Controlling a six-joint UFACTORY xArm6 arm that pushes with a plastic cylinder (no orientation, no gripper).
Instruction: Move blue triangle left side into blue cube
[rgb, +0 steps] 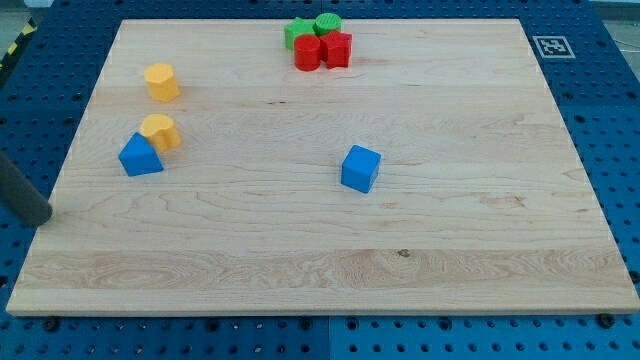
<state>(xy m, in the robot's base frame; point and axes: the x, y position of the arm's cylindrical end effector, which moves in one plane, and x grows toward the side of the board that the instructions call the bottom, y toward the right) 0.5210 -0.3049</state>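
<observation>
The blue triangle lies near the board's left edge, touching a yellow block just above and to its right. The blue cube sits near the board's middle, well to the right of the triangle. My rod comes in from the view's left edge and my tip rests just off the board's left edge, below and to the left of the blue triangle, apart from it.
A second yellow block sits above the first. At the view's top middle a cluster holds a green star, a green cylinder, a red cylinder and a red block. A marker tag is at top right.
</observation>
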